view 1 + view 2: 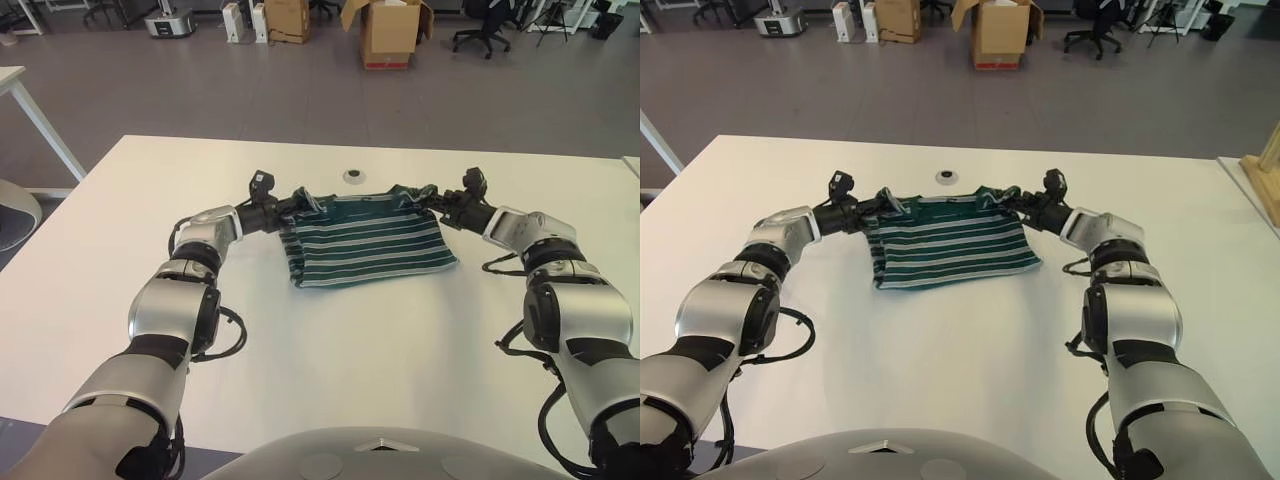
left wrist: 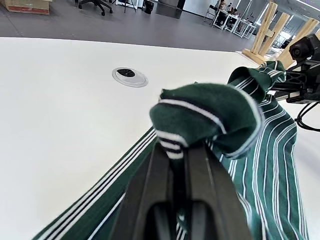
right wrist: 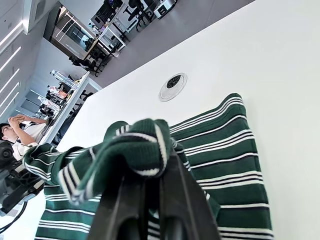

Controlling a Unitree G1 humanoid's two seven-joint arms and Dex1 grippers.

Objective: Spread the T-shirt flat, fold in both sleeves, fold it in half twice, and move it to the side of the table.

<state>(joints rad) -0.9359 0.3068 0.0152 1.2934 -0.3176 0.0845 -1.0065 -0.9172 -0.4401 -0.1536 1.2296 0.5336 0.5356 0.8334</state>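
Behind a round grommet [image 1: 354, 176], 2 cardboard boxes [image 1: 390, 35] and an office chair [image 1: 483, 30] stand on the grey floor [image 1: 200, 90].

Open-plan lab office being shown
Beyond the white table [image 1: 100, 300], cardboard boxes [image 1: 390, 35] are being kept at twelve o'clock, a wheeled office chair [image 1: 483, 28] at one o'clock.

Jaws pinch the bunched green striped T-shirt [image 3: 215, 150] over the table [image 3: 280, 60].
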